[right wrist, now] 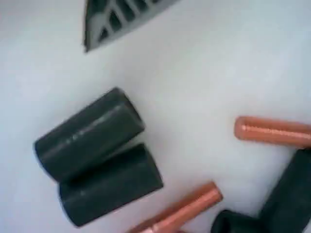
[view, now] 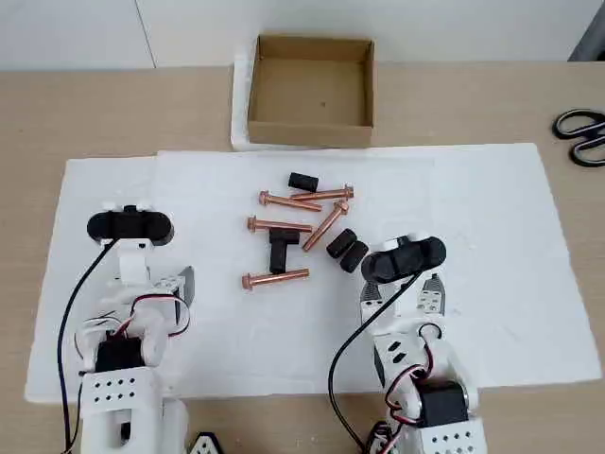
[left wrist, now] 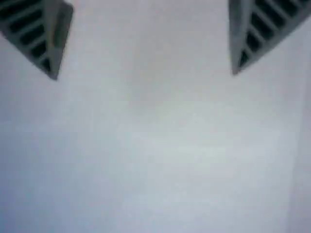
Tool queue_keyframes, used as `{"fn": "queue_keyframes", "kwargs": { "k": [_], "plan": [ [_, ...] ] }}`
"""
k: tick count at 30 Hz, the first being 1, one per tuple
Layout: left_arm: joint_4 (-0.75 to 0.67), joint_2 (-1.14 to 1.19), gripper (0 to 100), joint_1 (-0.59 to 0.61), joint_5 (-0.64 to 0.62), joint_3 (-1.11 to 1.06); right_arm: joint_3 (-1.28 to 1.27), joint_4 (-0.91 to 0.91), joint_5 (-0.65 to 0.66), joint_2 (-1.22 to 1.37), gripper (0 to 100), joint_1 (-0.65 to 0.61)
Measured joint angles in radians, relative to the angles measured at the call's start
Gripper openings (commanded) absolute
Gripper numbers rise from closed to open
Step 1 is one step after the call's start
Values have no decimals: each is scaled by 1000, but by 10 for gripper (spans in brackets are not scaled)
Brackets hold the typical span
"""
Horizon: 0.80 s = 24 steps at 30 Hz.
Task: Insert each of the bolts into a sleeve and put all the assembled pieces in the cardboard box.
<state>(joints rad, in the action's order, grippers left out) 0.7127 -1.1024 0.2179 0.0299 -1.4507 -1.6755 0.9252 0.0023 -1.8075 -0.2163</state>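
High view, cardboard box (view: 307,134) at the far edge: anything inside?
— Only its bare floor. Bolts (view: 281,226) and sleeves (view: 302,182) lie nearer, on the white sheet (view: 492,246).
— Grippers?
— Left gripper (left wrist: 143,74) gapes; right gripper (view: 369,284), cannot tell.

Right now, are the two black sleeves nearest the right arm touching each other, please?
Touching. The right wrist view shows one black sleeve lying flush against the other sleeve, long sides together, no gap.

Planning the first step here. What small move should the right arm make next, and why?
Probably lower the right arm onto one of the two black sleeves lying side by side close by it; the bolts lie loose and the cardboard box is empty.
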Motion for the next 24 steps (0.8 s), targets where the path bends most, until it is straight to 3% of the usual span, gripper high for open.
{"fn": "queue_keyframes", "kwargs": {
  "k": [7, 11, 19, 24],
  "plan": [
    [0, 0, 219, 0, 0, 0, 0, 0, 9, 0, 325, 0],
    [0, 0, 219, 0, 0, -5, 18, 0, 101, 0, 325, 14],
    [0, 0, 219, 0, 0, -5, 247, 0, 152, 0, 325, 226],
    [0, 0, 219, 0, 0, -5, 411, 0, 149, 0, 325, 262]
  ]
}}
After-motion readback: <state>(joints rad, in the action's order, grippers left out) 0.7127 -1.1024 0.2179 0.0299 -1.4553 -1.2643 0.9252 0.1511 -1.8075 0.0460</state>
